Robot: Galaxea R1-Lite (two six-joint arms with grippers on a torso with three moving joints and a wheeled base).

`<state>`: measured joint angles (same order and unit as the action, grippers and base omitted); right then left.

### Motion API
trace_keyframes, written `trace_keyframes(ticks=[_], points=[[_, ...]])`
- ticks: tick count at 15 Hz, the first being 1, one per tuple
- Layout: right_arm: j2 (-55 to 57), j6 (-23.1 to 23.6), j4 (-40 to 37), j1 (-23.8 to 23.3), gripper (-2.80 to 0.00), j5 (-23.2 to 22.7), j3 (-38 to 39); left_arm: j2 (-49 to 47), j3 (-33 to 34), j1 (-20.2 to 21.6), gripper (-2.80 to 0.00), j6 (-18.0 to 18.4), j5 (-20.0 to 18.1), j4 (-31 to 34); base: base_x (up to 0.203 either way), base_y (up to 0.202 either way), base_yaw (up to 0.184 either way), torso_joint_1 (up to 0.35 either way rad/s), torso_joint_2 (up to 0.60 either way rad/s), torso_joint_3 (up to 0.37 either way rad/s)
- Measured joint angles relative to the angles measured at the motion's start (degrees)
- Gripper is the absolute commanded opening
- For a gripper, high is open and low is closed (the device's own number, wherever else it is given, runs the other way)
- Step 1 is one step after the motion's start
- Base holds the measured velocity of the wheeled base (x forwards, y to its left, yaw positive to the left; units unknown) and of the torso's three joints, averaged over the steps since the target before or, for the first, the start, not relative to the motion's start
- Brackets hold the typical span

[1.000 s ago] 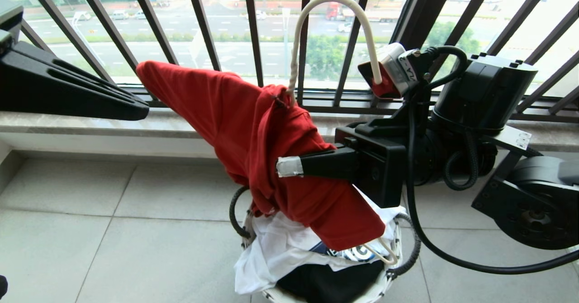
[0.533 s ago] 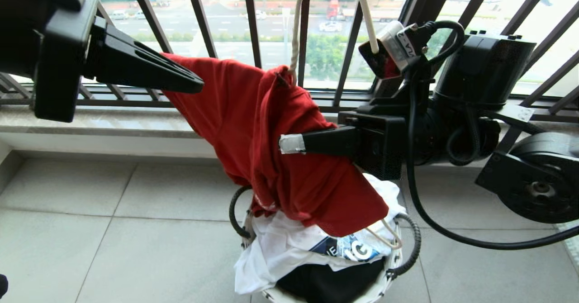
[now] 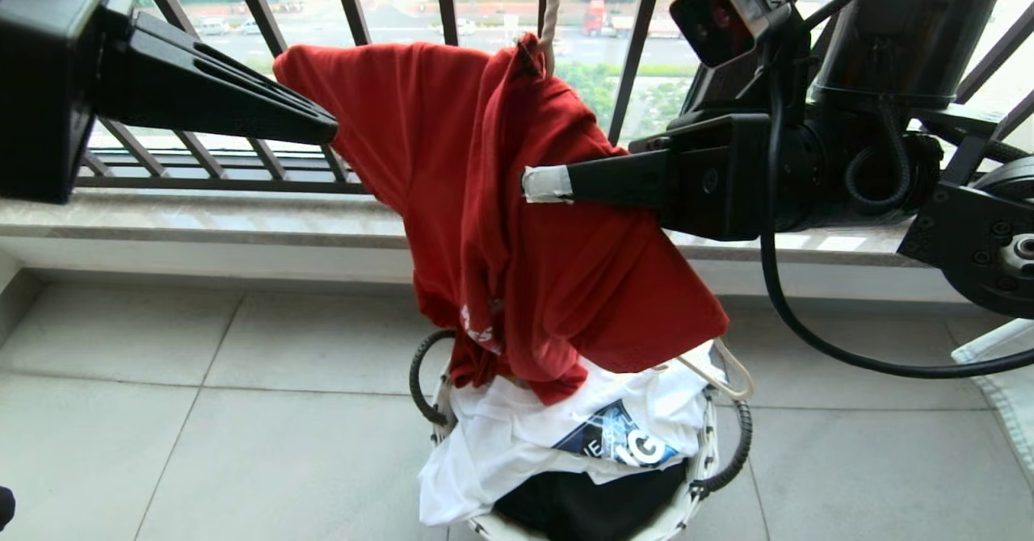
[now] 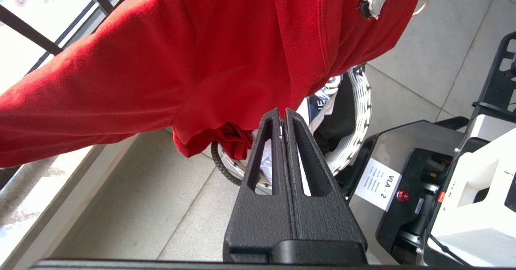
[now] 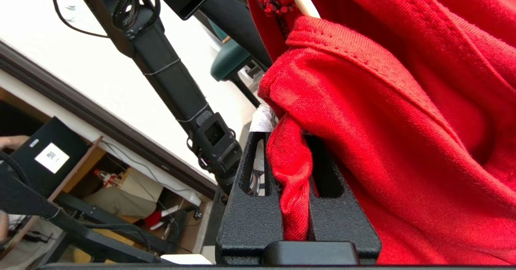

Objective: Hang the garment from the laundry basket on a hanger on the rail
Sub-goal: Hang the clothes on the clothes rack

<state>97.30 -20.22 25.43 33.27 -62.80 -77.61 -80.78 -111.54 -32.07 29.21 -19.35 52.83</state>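
Right gripper (image 3: 540,184): centre of the head view, fingers clamped on a fold of the garment (image 3: 517,226).
Left gripper (image 3: 323,131): upper left, fingers pressed together, gripping nothing visible.
Garment: draped over the hanger (image 3: 723,367), above the laundry basket (image 3: 711,444).

A balcony-like strip at a high window is shown, apparently used as a laundry corner in a robot test space. The floor (image 3: 161,412) is laid with large pale grey tiles, and a stone sill (image 3: 202,222) is run along the wall beneath black slanted bars (image 3: 242,8). Beyond these bars a wide road with cars (image 3: 214,26), a red truck (image 3: 596,18) and green trees is seen far below, so an upper storey is suggested. Clothes are heaped in a small woven laundry basket (image 3: 711,444) on the tiles. In the right wrist view, an indoor room is glimpsed with wooden shelving (image 5: 92,157), black equipment frames (image 5: 80,237) and a labelled black box (image 5: 44,155).
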Motion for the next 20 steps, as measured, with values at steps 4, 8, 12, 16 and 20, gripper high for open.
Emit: trace_keyframes(ticks=[4, 8, 12, 16, 20], points=[[-0.4, 0.0, 0.0, -0.1, -2.80, -1.1, -0.1, -0.6, 0.0, 0.0, -2.80, 0.9, -0.2, -0.7, 0.000, 0.000, 0.000, 0.000, 0.00, 0.000], [-0.4, 0.0, 0.0, 0.0, -2.80, -1.2, 2.3, -3.4, 0.0, 0.2, 0.00, 5.3, -0.1, -6.4, 0.000, 0.000, 0.000, 0.000, 0.00, 0.000], [0.1, 0.0, 0.1, 0.3, -2.80, -1.2, 3.7, -6.2, 0.0, 0.9, 0.00, 9.2, -0.1, -9.7, 0.000, 0.000, 0.000, 0.000, 0.00, 0.000], [1.0, 0.0, 0.1, 0.7, -2.80, -1.2, 3.7, -7.3, 0.1, 1.5, 0.00, 9.4, -3.7, -10.4, 0.000, 0.000, 0.000, 0.000, 0.00, 0.000], [1.3, 0.0, 0.2, 0.8, -2.80, -1.2, 3.6, -8.8, 0.1, 2.9, 0.00, 9.5, -7.1, -12.6, 0.000, 0.000, 0.000, 0.000, 0.00, 0.000]])
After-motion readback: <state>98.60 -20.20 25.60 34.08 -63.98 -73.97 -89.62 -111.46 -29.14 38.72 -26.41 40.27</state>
